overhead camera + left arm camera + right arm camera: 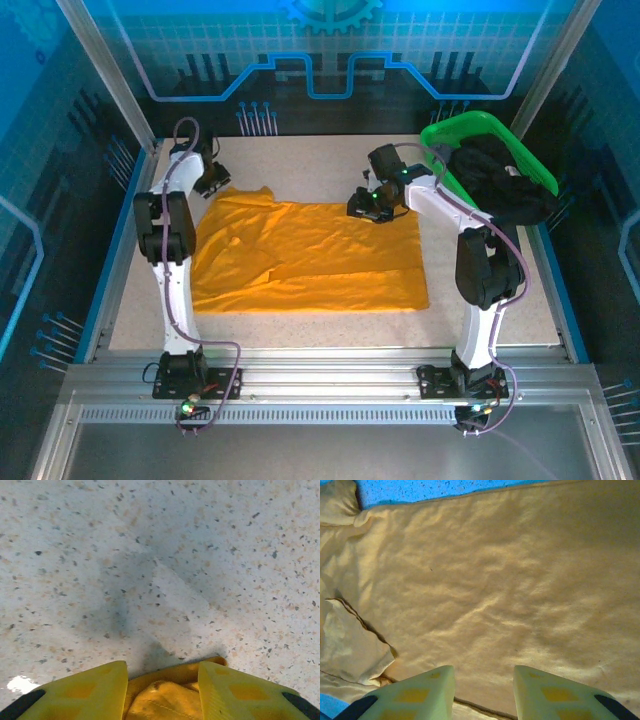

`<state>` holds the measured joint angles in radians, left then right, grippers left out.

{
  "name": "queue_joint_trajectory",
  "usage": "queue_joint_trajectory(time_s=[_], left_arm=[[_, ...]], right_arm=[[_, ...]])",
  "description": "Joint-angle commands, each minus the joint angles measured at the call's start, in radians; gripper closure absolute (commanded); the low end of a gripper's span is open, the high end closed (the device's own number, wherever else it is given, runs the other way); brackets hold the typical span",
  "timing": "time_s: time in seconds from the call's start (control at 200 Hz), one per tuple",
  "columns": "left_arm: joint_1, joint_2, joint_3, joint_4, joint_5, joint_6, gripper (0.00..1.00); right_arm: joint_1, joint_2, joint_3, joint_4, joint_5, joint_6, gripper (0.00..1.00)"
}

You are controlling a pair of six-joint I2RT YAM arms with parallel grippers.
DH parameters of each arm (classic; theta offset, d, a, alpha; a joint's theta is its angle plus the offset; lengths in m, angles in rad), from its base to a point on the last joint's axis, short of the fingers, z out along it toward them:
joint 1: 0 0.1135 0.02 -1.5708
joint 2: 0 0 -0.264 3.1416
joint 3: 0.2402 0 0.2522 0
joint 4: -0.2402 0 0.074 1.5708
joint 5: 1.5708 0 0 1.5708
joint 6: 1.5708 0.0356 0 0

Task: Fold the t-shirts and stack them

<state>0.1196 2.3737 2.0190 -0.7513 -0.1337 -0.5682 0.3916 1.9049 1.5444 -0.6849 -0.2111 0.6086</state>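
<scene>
The left gripper clamps the t-shirt (plain orange); right gripper: cannot tell.

Left hand pinches t-shirt; right hand low, fingers apart.

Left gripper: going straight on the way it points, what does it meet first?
Probably the bare table, just beyond the shirt bunched between the fingers of the left gripper; distance unclear.

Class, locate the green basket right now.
In the top view, the green basket sits at the table's far right corner, right of the orange shirt.
</scene>
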Motion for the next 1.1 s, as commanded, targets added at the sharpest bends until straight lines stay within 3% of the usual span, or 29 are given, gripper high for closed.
queue_joint_trajectory(time_s=[0.0, 0.11, 0.525, 0.86, 1.095], left_arm=[[0.014, -0.031, -0.022, -0.035, -0.001, 0.019, 0.61], [0.014, -0.035, -0.052, 0.013, 0.061, 0.027, 0.65], [0.011, -0.05, -0.085, 0.044, 0.101, 0.028, 0.72], [0.003, -0.081, -0.118, 0.062, 0.069, 0.053, 0.87], [-0.006, -0.103, -0.11, 0.076, 0.032, 0.082, 0.88]], right_arm=[[-0.008, 0.002, -0.017, -0.002, -0.02, 0.003, 0.64], [-0.01, 0.005, -0.016, -0.003, -0.021, 0.004, 0.63], [-0.015, 0.018, -0.004, -0.001, -0.03, 0.007, 0.64], [-0.015, 0.021, -0.005, -0.004, -0.032, 0.005, 0.64], [-0.015, 0.018, -0.012, -0.004, -0.034, 0.004, 0.64]])
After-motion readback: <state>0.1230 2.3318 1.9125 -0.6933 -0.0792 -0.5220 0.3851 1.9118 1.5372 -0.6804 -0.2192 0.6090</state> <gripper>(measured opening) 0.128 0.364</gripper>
